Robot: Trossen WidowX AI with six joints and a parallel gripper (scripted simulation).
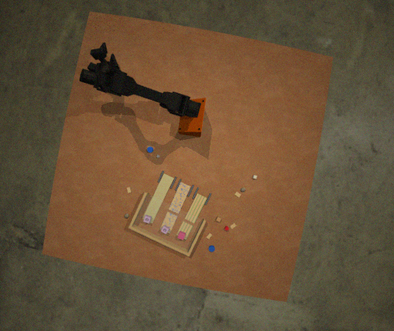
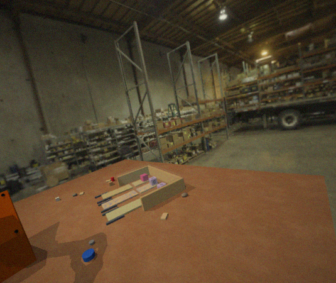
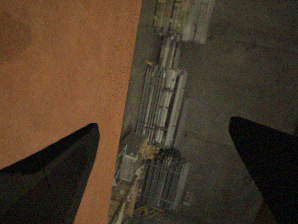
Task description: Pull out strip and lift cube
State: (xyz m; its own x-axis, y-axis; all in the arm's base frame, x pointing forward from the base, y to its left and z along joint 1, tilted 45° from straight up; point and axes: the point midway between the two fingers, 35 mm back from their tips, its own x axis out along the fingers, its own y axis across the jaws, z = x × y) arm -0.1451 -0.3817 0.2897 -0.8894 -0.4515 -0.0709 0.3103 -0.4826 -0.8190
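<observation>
Warehouse shelving stands behind the orange table (image 2: 230, 220). On it sits a wooden tray (image 1: 193, 244) with three strips. At the left in the top view the plain strip (image 1: 160, 196) is in one piece and carries a lilac cube (image 1: 147, 219) at its inner end. The arm (image 1: 138, 90) reaches toward the table's far left edge, well apart from the tray. Its gripper (image 1: 102, 55) has the fingers wide apart, with nothing between them

I see three strips side by side in the open wooden tray (image 1: 136, 211) on the desk (image 1: 270, 147). The plain cream strip (image 1: 160, 196) runs unbroken and carries a lilac labelled cube (image 1: 147, 219) at its far end, inside the tray.
</observation>
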